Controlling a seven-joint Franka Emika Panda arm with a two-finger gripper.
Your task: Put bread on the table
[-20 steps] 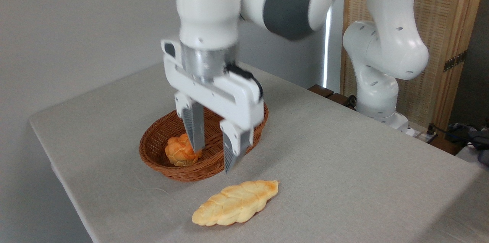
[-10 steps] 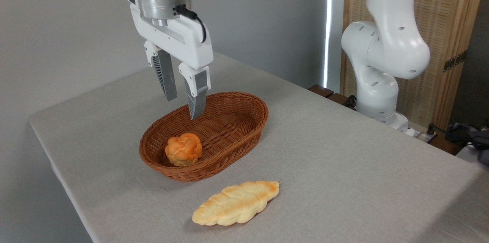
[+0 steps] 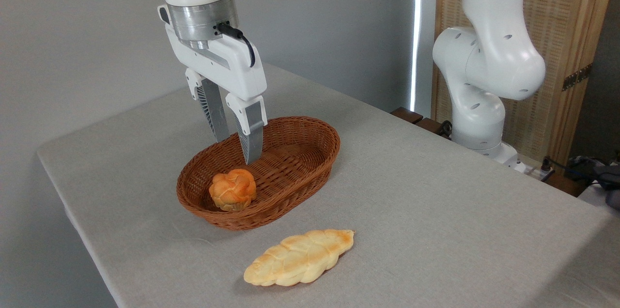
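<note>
One long braided bread, pale gold with browned ridges, lay on the table at the basket's five o'clock. The gripper hung above the basket, jaws spread, empty.

Pale-golden braided bread, brown woven basket.

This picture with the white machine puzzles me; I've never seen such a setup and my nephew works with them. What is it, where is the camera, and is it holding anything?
It is a robot arm bolted beside the table, filmed by one fixed camera looking down from a front corner. Its two-finger gripper hangs open and empty above a wicker basket. Inside the basket sits a small orange bun. The long braided bread lies on the table in front of the basket, touching nothing else.
</note>
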